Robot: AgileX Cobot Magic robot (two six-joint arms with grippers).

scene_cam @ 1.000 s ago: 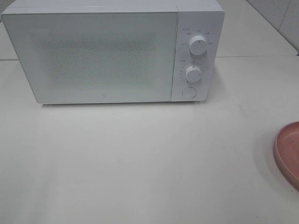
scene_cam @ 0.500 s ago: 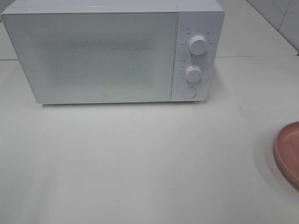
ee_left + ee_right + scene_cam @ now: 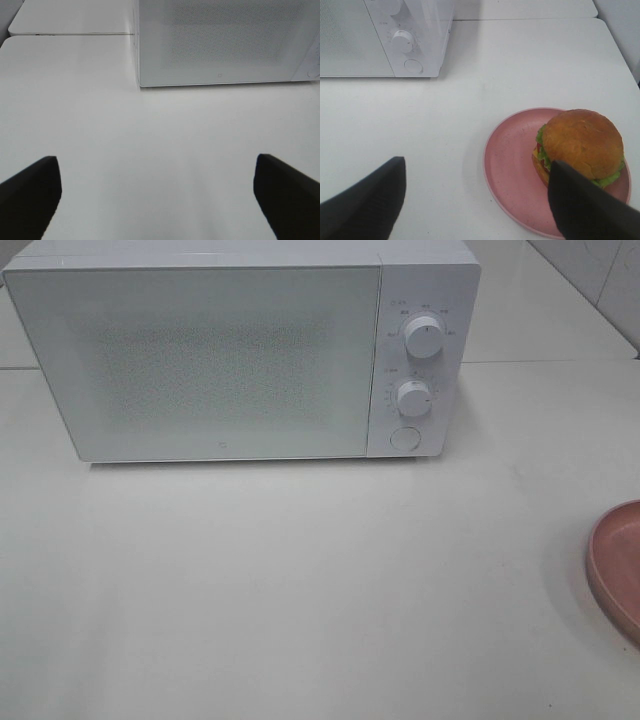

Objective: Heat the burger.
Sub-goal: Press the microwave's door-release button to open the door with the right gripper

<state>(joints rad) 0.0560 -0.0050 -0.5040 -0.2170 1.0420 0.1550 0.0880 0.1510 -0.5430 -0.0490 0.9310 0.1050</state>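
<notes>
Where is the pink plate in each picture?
Exterior high: the pink plate sits at the right edge, cut off, to the right of the microwave.
Left wrist: not in it.
Right wrist: the plate shows almost whole, carrying the burger.
Shared landmark: the white microwave, seen in all three views.
</notes>
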